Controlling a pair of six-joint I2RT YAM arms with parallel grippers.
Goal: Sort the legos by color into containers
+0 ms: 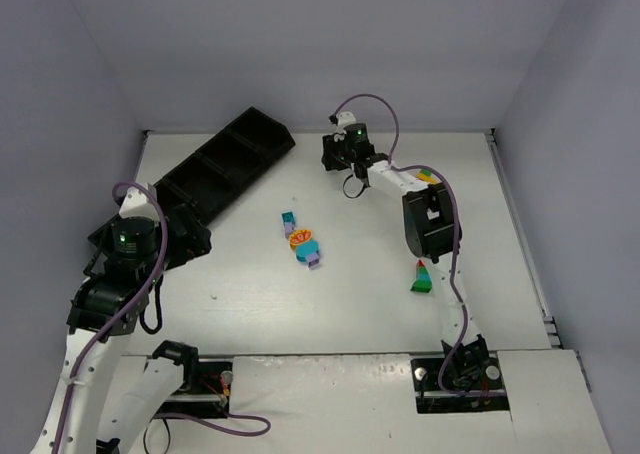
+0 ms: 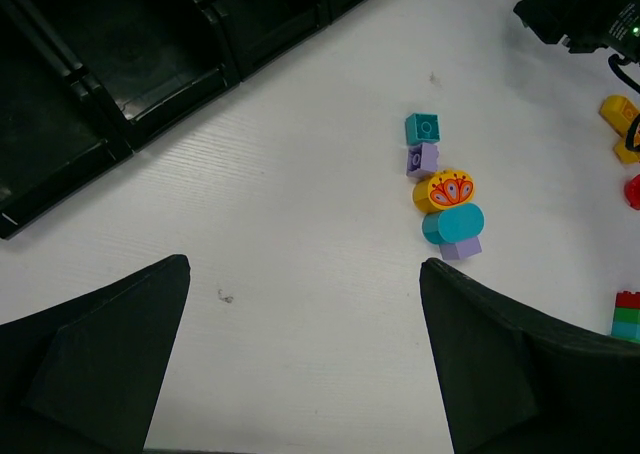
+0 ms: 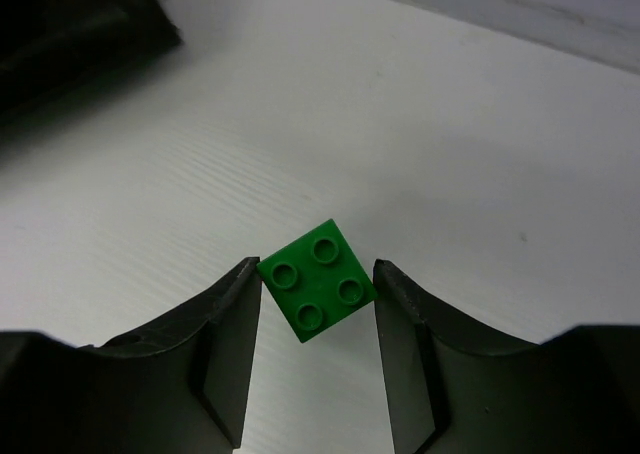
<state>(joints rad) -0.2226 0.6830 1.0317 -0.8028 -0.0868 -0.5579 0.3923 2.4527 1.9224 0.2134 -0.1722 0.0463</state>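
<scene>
Near the far end of the tray (image 1: 275, 134), the right gripper (image 3: 317, 272) is pinching a green brick (image 3: 318, 282) corner to corner, so it is probably risking a twist and a drop before reaching a compartment.

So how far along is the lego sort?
Done: nothing visible; the tray compartments in view look empty. In hand: the right gripper pinches a green brick; the left gripper is open above the table. Remaining: the teal-lilac-yellow cluster mid-table, the red-green stack, a yellow piece further right.
</scene>
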